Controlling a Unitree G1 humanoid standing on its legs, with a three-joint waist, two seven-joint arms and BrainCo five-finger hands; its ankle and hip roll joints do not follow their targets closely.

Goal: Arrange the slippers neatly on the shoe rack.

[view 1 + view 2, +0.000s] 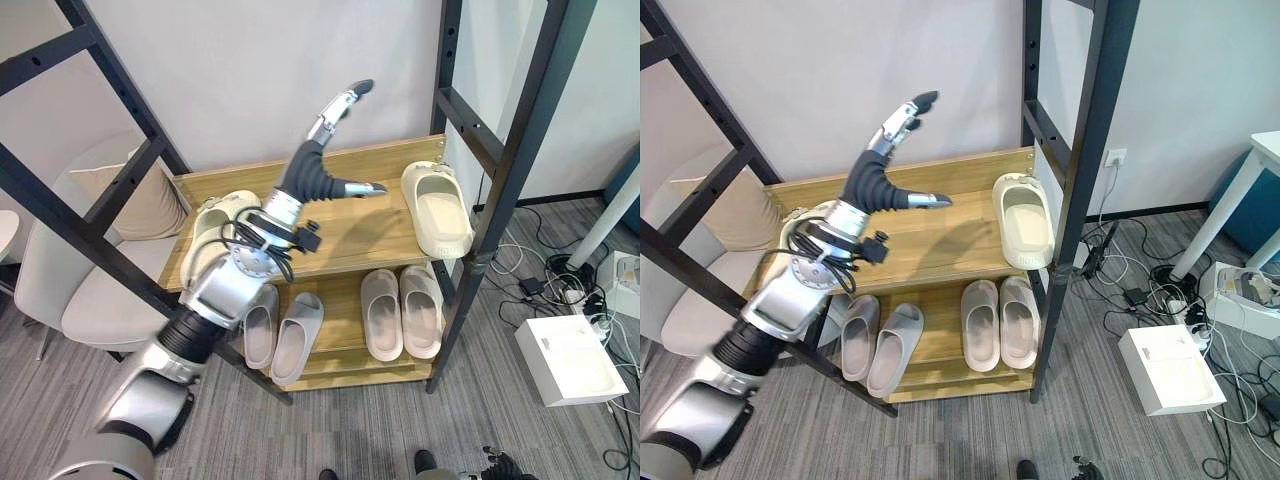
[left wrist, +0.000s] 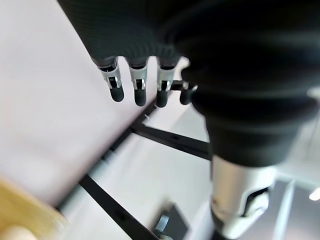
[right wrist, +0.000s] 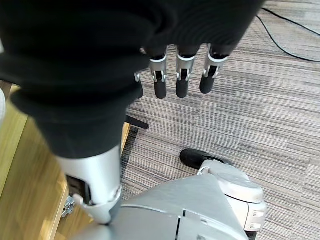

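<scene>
The wooden shoe rack has two shelves. On the top shelf a cream slipper lies at the right end, and another cream slipper lies at the left end, partly behind my arm. My left hand is raised above the middle of the top shelf, open, with straight fingers pointing up at the wall and the thumb out to the right; it holds nothing. Its fingers show against the wall. My right hand hangs open over the carpet, empty.
The lower shelf holds a grey pair on the left and a beige pair on the right. Black metal frame posts flank the rack. A chair with a cushion stands left; a white box and cables lie right.
</scene>
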